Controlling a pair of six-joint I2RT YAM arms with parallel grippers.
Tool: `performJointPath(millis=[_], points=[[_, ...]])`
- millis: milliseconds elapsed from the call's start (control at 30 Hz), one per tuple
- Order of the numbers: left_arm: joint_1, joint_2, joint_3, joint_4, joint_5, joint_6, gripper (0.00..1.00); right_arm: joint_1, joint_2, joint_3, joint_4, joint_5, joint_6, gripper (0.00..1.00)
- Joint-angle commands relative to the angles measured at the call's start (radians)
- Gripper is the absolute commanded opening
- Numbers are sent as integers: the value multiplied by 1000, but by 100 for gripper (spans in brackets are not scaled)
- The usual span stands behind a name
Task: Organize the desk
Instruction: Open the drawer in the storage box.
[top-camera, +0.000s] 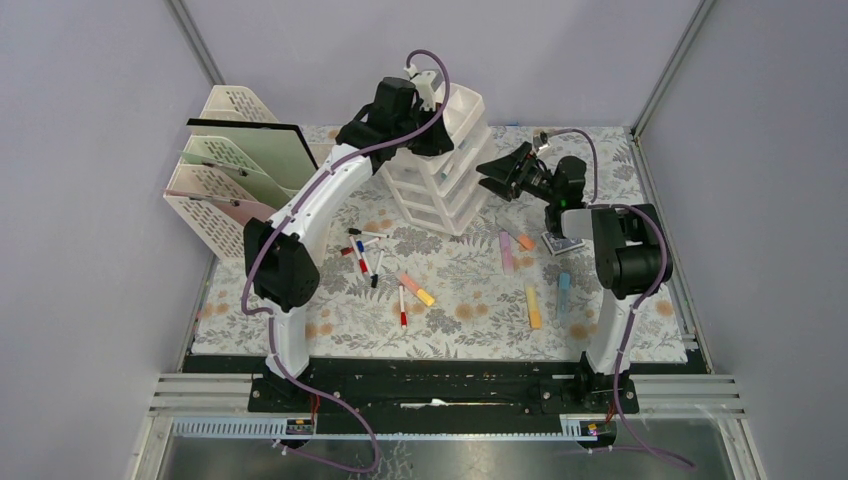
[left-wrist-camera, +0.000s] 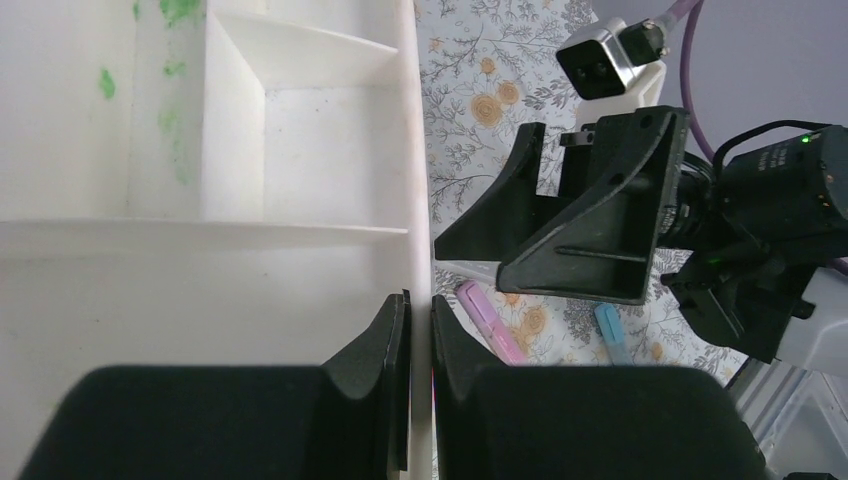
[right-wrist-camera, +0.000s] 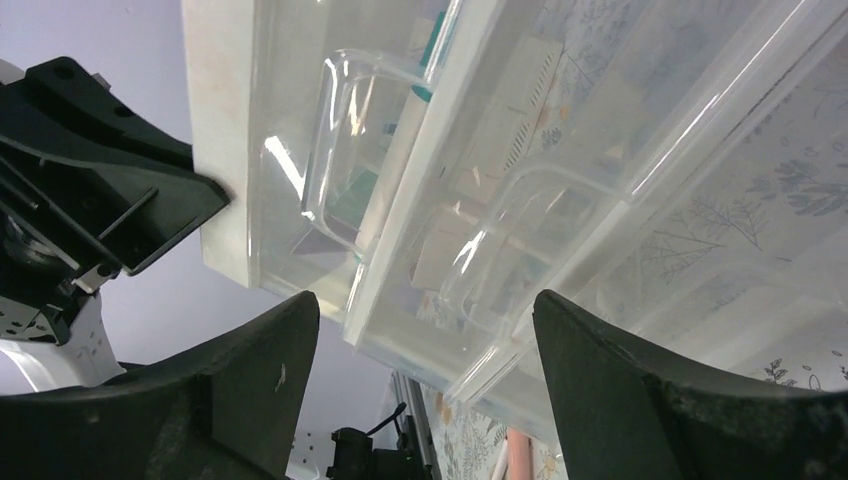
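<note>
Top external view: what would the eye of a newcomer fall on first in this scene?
The white drawer unit at the back centre of the flowered desk draws the eye, with both arms at it. The left gripper pinches its top rim, and the right gripper stands open before its clear drawers. In front, markers and highlighters lie scattered on the desk.

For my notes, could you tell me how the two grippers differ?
The left gripper is shut on a top wall of the white drawer unit; the right gripper is open, holding nothing. The left sits atop the unit; the right faces its clear drawers. Both are black.
</note>
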Motion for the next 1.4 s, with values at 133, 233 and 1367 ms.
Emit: performJointPath(millis=[133,233,1367], points=[[1,-101,5,153,60,-26,0,40,80,109,52,9,40,85],[1,-106,0,153,63,-29,0,48,103,131,75,11,68,85],[10,-7,-74,68,-46,114,0,16,111,130,395,-20,378,54]])
